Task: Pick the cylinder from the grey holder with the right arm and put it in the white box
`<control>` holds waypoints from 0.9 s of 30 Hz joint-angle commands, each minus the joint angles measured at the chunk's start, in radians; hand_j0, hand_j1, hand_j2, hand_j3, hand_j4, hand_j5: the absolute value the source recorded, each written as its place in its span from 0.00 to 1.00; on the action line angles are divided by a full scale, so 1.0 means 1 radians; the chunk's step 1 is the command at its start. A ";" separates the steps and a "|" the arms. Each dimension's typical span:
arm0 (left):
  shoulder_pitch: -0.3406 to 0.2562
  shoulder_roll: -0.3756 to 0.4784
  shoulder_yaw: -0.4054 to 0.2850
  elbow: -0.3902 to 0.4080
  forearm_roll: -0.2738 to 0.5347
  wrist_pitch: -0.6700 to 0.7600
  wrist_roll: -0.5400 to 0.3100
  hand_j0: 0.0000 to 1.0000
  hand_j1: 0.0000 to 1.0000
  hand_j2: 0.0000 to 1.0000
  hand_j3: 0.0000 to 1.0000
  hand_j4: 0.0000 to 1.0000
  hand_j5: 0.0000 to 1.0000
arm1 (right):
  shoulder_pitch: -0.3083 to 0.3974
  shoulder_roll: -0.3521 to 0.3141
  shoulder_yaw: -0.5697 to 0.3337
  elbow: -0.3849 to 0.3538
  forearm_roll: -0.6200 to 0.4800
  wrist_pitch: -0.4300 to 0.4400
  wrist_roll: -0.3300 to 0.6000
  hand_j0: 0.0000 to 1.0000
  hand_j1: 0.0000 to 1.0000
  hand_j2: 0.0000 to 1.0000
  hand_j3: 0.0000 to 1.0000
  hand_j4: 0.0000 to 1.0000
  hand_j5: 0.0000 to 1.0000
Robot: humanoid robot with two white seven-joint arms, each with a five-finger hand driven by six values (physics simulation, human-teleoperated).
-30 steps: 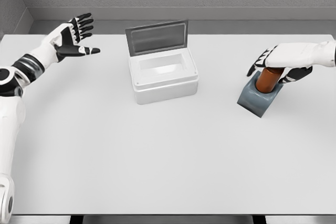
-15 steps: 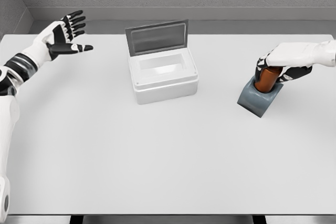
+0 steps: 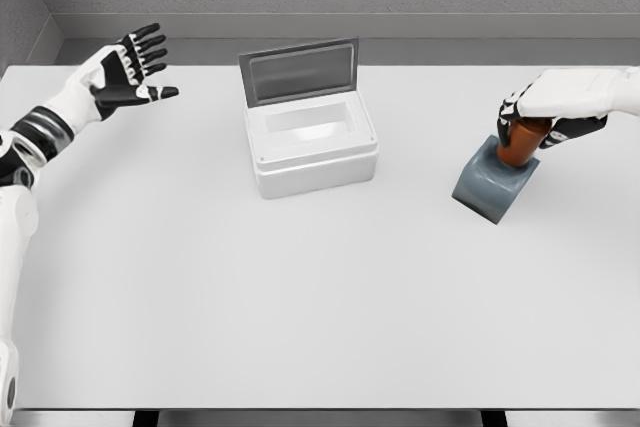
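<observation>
Right hand [image 3: 540,117] clenched around cylinder [image 3: 517,146], lifted just over holder [image 3: 490,185] right of box [image 3: 312,147], lid up for the drop. Left hand [image 3: 125,72] released, far left of box, out of the way.

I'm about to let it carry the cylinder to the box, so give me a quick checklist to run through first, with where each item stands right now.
1. Right hand closed around the cylinder: ok, fingers wrap its upper part.
2. Cylinder clear of the grey holder: only just, its lower end is at the top of the holder.
3. White box ready to receive: ok, lid stands open and the inside looks bare.
4. Path from holder to box over the table: ok, nothing lies between them.
5. Left hand out of the way: ok, open, raised at far left.
6. Grip firmness: cannot tell from this view.
</observation>
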 commanded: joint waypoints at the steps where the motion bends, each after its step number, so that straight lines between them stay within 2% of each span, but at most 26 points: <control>1: 0.000 0.020 -0.055 -0.003 0.001 -0.074 0.000 1.00 1.00 1.00 1.00 1.00 1.00 | -0.003 0.000 -0.002 -0.002 -0.005 0.002 0.000 0.41 0.41 0.41 0.41 0.41 0.41; 8: 0.005 0.049 -0.058 -0.003 -0.003 -0.076 0.000 1.00 1.00 1.00 1.00 1.00 1.00 | -0.031 0.012 -0.004 -0.008 -0.005 0.002 0.010 0.40 0.40 0.40 0.40 0.40 0.40; 9: 0.003 0.079 -0.059 -0.005 -0.013 -0.079 0.000 1.00 1.00 1.00 1.00 1.00 1.00 | -0.035 0.015 -0.004 -0.008 -0.003 0.002 0.012 0.40 0.40 0.40 0.40 0.40 0.40; 12: 0.003 0.083 -0.058 -0.005 -0.057 -0.191 0.000 1.00 1.00 1.00 1.00 1.00 1.00 | -0.051 0.031 -0.005 -0.008 -0.003 0.002 0.029 0.39 0.39 0.39 0.39 0.39 0.39; 15: 0.003 0.084 -0.058 -0.005 -0.069 -0.232 0.000 1.00 1.00 1.00 1.00 1.00 1.00 | -0.063 0.051 -0.004 -0.005 -0.005 0.002 0.047 0.39 0.39 0.39 0.39 0.39 0.39; 17: 0.003 0.081 -0.058 -0.005 -0.145 -0.254 0.000 1.00 1.00 1.00 1.00 1.00 1.00 | -0.074 0.077 -0.004 0.000 -0.005 0.002 0.062 0.38 0.38 0.38 0.38 0.38 0.38; 27: 0.005 0.060 -0.056 -0.011 -0.115 -0.289 0.000 1.00 1.00 1.00 1.00 1.00 1.00 | -0.103 0.158 0.001 0.024 -0.005 0.002 0.096 0.38 0.38 0.38 0.38 0.38 0.38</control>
